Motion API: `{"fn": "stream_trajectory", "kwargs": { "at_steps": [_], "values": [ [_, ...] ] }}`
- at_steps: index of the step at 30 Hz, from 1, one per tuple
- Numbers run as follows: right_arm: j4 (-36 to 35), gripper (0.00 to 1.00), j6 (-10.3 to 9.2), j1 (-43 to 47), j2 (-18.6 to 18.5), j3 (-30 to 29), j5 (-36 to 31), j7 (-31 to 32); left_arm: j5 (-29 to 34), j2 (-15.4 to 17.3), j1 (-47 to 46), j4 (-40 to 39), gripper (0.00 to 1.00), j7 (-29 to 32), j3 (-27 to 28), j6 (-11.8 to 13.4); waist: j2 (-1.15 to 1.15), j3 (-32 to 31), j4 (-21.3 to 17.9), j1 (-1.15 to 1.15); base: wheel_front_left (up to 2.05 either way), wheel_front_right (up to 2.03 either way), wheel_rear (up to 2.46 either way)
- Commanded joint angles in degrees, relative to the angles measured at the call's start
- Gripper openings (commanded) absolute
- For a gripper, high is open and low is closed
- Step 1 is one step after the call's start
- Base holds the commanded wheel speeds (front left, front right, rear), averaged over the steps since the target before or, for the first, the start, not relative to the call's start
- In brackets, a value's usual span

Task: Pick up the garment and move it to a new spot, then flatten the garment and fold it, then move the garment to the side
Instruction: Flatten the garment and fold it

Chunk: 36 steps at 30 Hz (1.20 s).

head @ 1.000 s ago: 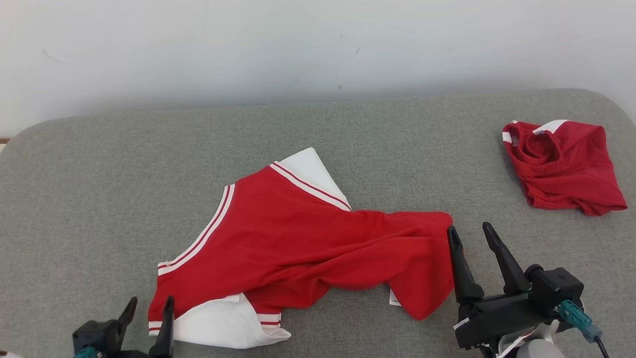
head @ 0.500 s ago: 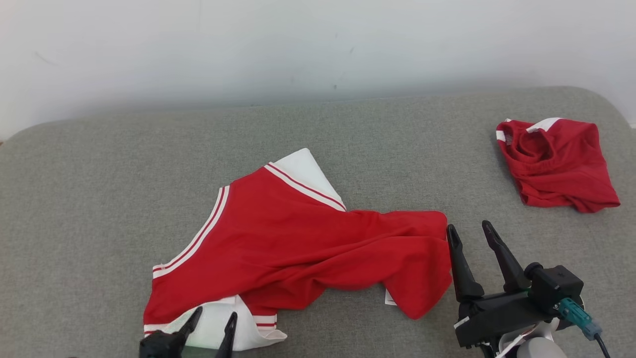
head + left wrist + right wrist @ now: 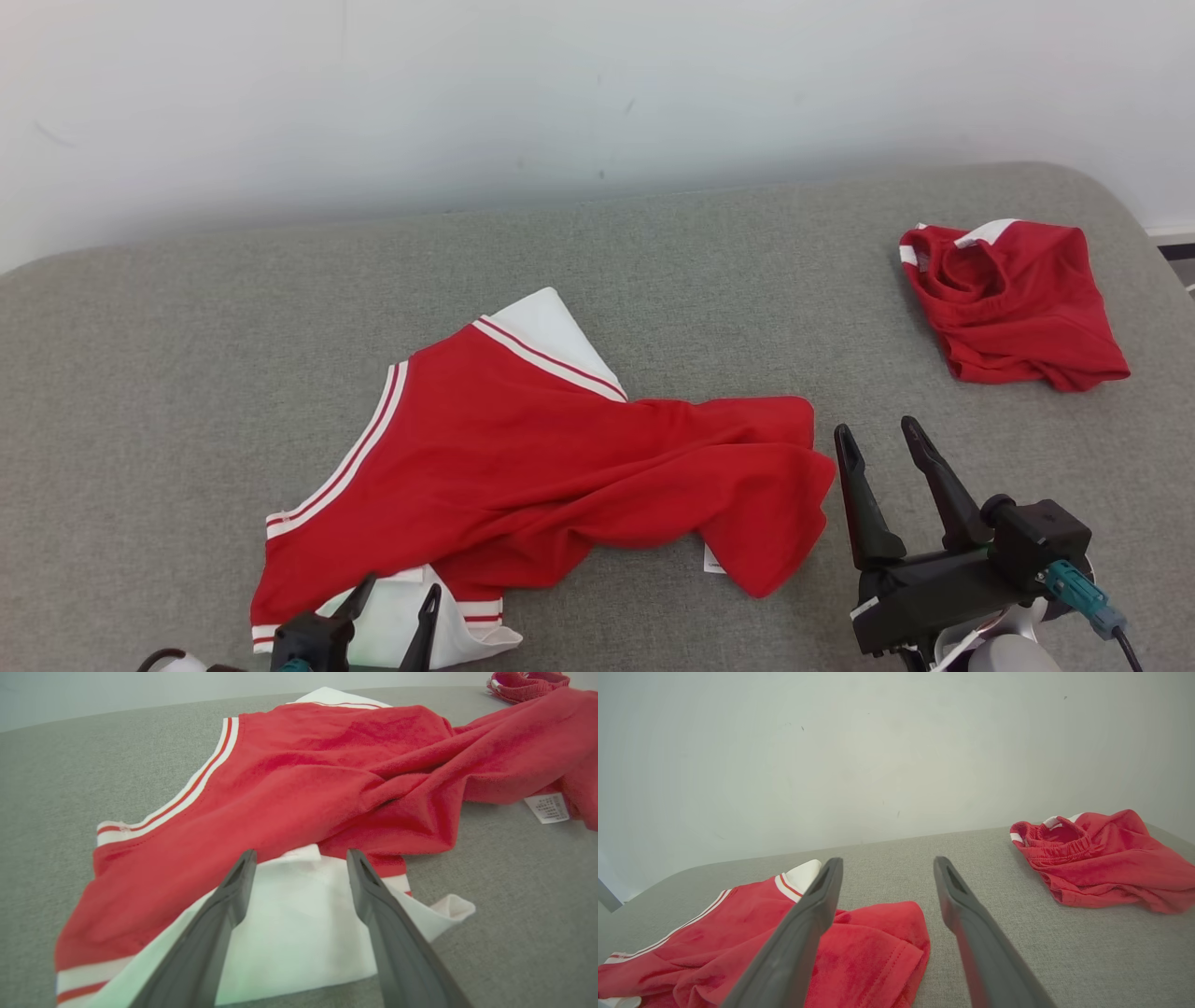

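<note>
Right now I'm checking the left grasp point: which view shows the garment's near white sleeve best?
Left wrist view: the white sleeve lies close up between the open left gripper's fingers. The head view shows it small, partly behind that gripper; the right wrist view catches a sliver at its bottom-left corner.

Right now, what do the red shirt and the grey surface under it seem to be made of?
Red shirt: soft knit cloth, probably cotton jersey, matte; it drapes in folds. Grey surface: woven fabric, likely over padding; visible weave, rounded edges.
</note>
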Motion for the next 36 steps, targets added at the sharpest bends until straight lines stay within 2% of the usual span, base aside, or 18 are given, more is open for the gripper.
{"fn": "stream_trajectory", "kwargs": {
  "at_steps": [1, 18, 19, 20, 21, 22, 23, 24, 30, 36],
  "values": [
    [0.0, 1.00, 0.01, 0.2, -0.2, 0.1, 0.4, -0.1, 0.2, 0.2, -0.1, 0.5, 1.00, -0.4, 0.0, -0.1, 0.00, 0.0, -0.1, 0.00, 0.00, 0.00, 0.00],
    [-0.4, 1.00, 0.01, -0.3, -0.1, 0.0, -0.1, -0.1, 0.9, -0.6, -3.2, 7.4, 1.00, -0.9, -0.8, -2.2, 0.00, 1.3, -1.0, 0.00, 0.00, 0.00, 0.00],
    [-0.4, 1.00, 0.01, -0.3, -0.1, 0.1, -0.1, -0.1, 0.8, -0.7, -3.3, 7.9, 0.85, -0.9, -0.7, -2.2, 0.00, 1.3, -1.0, 0.00, 0.00, 0.00, 0.00],
    [-0.4, 1.00, 0.01, -0.4, -0.1, 0.1, -0.1, -0.1, 0.8, -0.8, -3.5, 8.3, 0.52, -1.0, -0.7, -2.4, 0.00, 1.3, -1.1, 0.00, 0.00, 0.00, 0.00],
    [-0.4, 1.00, 0.01, -0.4, -0.2, 0.1, -0.1, -0.1, 0.9, -0.9, -3.6, 8.6, 0.42, -1.0, -0.7, -2.5, 0.00, 1.3, -1.1, 0.00, 0.00, 0.00, 0.00],
    [-0.3, 1.00, 0.01, -0.4, -0.2, 0.2, 0.0, -0.1, 1.0, -0.9, -3.8, 8.9, 0.27, -1.0, -0.7, -2.5, 0.00, 1.3, -1.1, 0.00, 0.00, 0.00, 0.00],
    [-0.3, 1.00, 0.01, -0.5, -0.3, 0.2, 0.1, -0.1, 1.1, -1.0, -4.0, 9.1, 0.03, -1.1, -0.6, -2.6, 0.00, 1.4, -1.1, 0.00, 0.00, 0.00, 0.00],
    [-0.3, 1.00, 0.01, -0.4, -0.2, 0.2, 0.0, -0.1, 1.2, -1.1, -4.0, 9.2, 0.00, -1.1, -0.6, -2.6, 0.00, 1.4, -1.1, 0.00, 0.00, 0.00, 0.00],
    [-0.2, 1.00, 0.01, -0.3, 0.0, -0.1, 0.0, -0.1, 1.7, -1.3, -4.0, 8.6, 0.00, -1.3, 0.0, -2.5, 0.00, 1.5, -0.8, 0.00, 0.00, 0.00, 0.00],
    [-0.1, 1.00, 0.01, 0.5, 0.3, -0.5, 0.1, -0.1, 1.8, -0.6, -1.5, 4.4, 0.00, -1.5, 1.6, -1.4, 0.00, 0.9, 0.7, 0.00, 0.00, 0.00, 0.00]
  ]
}}
